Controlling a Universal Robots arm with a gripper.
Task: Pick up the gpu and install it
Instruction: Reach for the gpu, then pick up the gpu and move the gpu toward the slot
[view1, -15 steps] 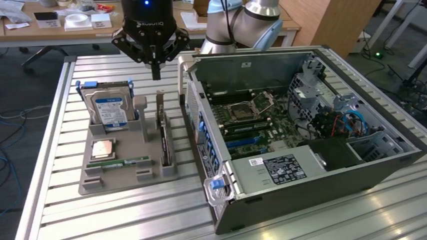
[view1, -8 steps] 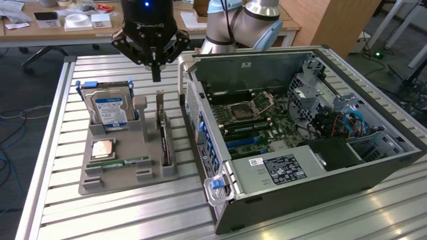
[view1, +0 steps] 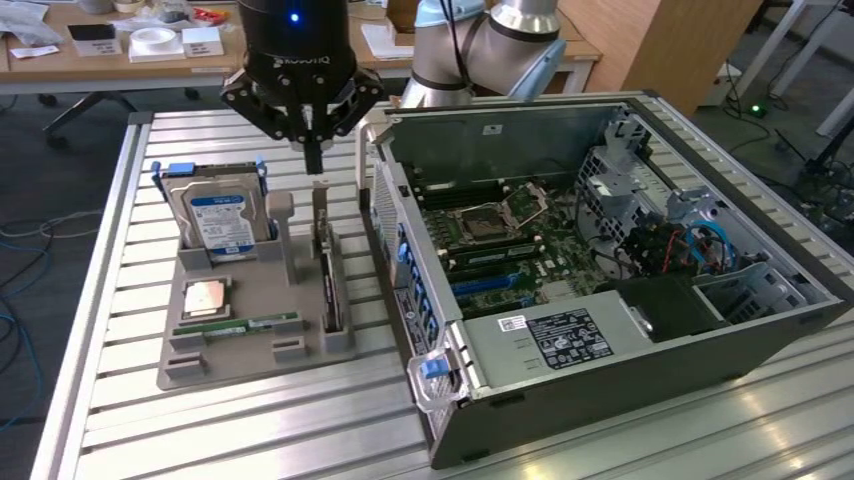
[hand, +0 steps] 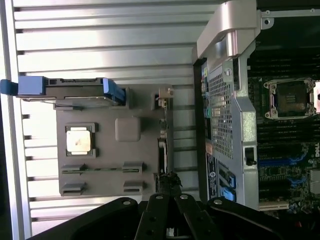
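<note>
The gpu (view1: 328, 275) stands on edge in a slot of the grey holder (view1: 187, 368), its silvery end bracket (view1: 320, 192) pointing up. From the wrist view it appears edge-on as a thin dark strip (hand: 162, 150) with the bracket end (hand: 163, 95) farthest from the fingers. My gripper (view1: 314, 165) hangs well above the card's body, its two fingers pressed together with nothing between them. In the wrist view the gripper (hand: 168, 186) sits over the card's near end. The gripper is shut and not touching the card.
A hard drive (view1: 220, 215) with a blue-white label, a CPU (view1: 204, 297) and a memory stick (view1: 240, 325) share the holder. The open computer case (view1: 641, 330) lies close on the exterior view's right, its motherboard (view1: 501, 235) exposed. Everything rests on a slatted metal table (view1: 267, 420).
</note>
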